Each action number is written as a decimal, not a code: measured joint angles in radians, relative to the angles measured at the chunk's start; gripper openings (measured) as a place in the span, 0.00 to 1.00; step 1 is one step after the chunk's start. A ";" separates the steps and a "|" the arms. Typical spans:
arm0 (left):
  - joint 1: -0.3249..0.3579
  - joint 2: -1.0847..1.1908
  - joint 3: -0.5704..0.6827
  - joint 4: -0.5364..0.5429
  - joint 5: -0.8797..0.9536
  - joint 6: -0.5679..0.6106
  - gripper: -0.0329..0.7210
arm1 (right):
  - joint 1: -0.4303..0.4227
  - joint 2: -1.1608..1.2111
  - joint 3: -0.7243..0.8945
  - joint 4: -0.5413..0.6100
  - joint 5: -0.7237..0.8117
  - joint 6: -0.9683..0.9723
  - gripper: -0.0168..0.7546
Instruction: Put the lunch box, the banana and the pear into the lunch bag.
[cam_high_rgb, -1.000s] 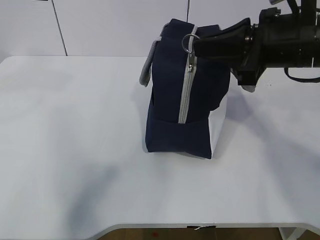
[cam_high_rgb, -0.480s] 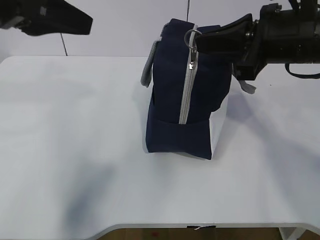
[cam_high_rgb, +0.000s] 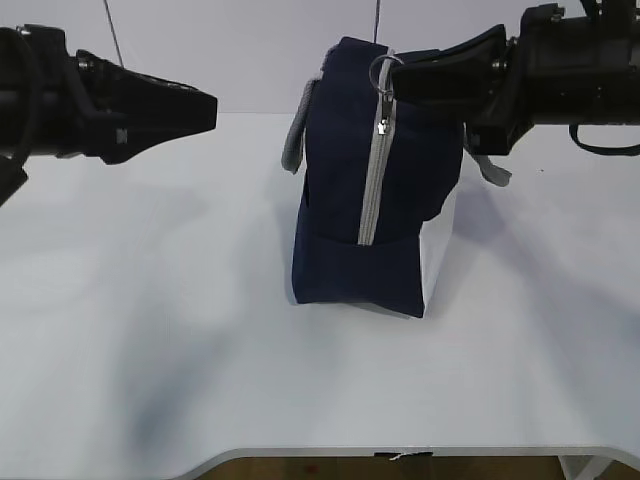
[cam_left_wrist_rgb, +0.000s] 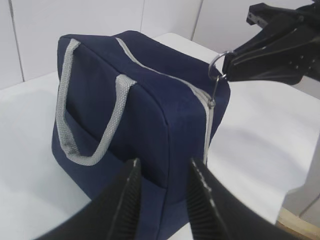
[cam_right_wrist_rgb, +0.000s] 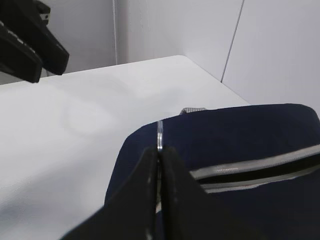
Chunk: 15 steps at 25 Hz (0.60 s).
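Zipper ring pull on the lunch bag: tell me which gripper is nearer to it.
Right. The right gripper is shut on the ring pull at the lunch bag top; the left gripper hovers open, well off to the bag's left.

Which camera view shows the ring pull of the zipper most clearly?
The left wrist view: the ring pull appears whole, held by the right pincer at the bag's top corner. The exterior view shows the ring partly covered by the pincer. The right wrist view shows it only edge-on, a thin line between the fingers.
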<state>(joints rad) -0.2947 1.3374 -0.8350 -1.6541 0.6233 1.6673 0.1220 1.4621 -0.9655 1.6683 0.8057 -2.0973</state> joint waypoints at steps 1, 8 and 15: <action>0.000 0.002 0.019 -0.035 -0.002 0.050 0.36 | 0.000 0.000 0.000 0.009 -0.002 0.000 0.03; 0.000 0.130 0.055 -0.118 0.061 0.193 0.39 | 0.000 0.000 0.000 0.074 -0.012 0.006 0.03; -0.006 0.229 0.034 -0.124 0.086 0.199 0.46 | 0.000 0.000 0.000 0.080 -0.012 0.021 0.03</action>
<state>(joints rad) -0.3003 1.5659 -0.8009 -1.7786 0.7090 1.8664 0.1220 1.4621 -0.9655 1.7484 0.7942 -2.0764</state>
